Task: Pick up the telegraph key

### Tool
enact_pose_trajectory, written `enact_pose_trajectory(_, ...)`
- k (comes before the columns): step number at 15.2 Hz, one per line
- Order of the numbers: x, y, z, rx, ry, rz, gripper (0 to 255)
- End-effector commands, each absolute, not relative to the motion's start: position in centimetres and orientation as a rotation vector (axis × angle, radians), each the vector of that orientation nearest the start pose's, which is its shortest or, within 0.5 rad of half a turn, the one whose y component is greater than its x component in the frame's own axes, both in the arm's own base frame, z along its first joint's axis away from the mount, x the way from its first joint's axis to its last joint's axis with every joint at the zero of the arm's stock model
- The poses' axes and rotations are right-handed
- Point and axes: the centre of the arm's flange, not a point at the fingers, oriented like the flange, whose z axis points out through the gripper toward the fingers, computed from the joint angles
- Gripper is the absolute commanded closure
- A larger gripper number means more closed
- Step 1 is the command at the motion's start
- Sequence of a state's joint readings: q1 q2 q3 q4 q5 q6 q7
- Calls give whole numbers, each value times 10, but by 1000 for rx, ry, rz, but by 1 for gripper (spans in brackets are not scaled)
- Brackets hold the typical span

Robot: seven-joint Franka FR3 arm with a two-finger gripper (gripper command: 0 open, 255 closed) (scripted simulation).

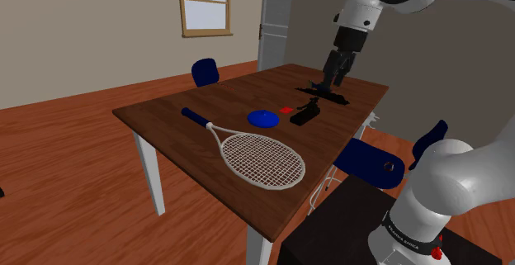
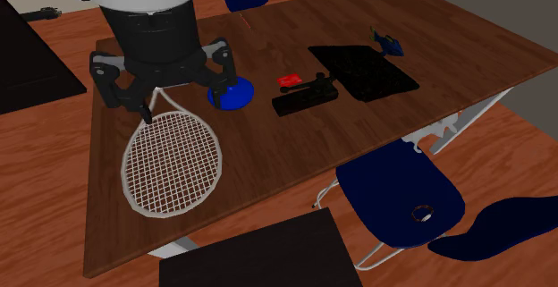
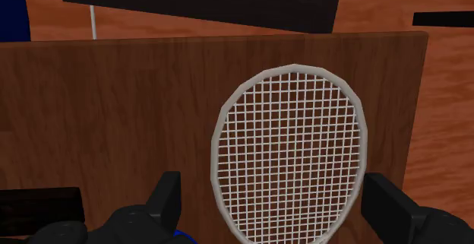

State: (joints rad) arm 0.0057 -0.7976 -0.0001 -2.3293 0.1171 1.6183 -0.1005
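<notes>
We see the telegraph key [image 2: 304, 99] lying on the wooden bench [image 2: 268, 173], a low black bar with a raised block at one end. It sits between a blue disc [image 2: 231, 96] and a flat black mat [image 2: 367, 72]. A small red piece [image 2: 288, 80] lies just beside it, and we cannot tell whether that belongs to the key. In the shoulder view the key [image 1: 305, 113] sits toward the bench's far right part, well apart from the head of the white racket [image 1: 260, 160]. The pincer [image 2: 161, 93] hangs high over the bench with its two black fingers spread wide and nothing between them. In the wrist view it [image 3: 273, 204] looks down on the racket's strung head [image 3: 289, 151], so we judge it is not yet lined up with the key. We expect the key to be rigid, compact and fairly dense for its bulk, and its smooth sides could slip. We would take it across the narrow width of the long base, near the middle. The fingers should come down on either side and stay clear of the raised block and the red piece.
</notes>
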Motion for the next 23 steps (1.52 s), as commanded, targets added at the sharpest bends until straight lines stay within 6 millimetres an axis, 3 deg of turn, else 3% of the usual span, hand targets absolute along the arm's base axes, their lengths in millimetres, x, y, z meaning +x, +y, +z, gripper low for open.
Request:
enact_pose_trajectory(1, 309, 14, 612, -3021, -160, -139, 0)
enact_pose_trajectory(11, 423, -25, 562, -3007, 447, -97, 0)
enact_pose_trajectory(17, 480, -69, 529, -2942, 806, -69, 0)
enact_pose_trajectory(23, 524, -124, 494, -2836, 1157, -40, 0)
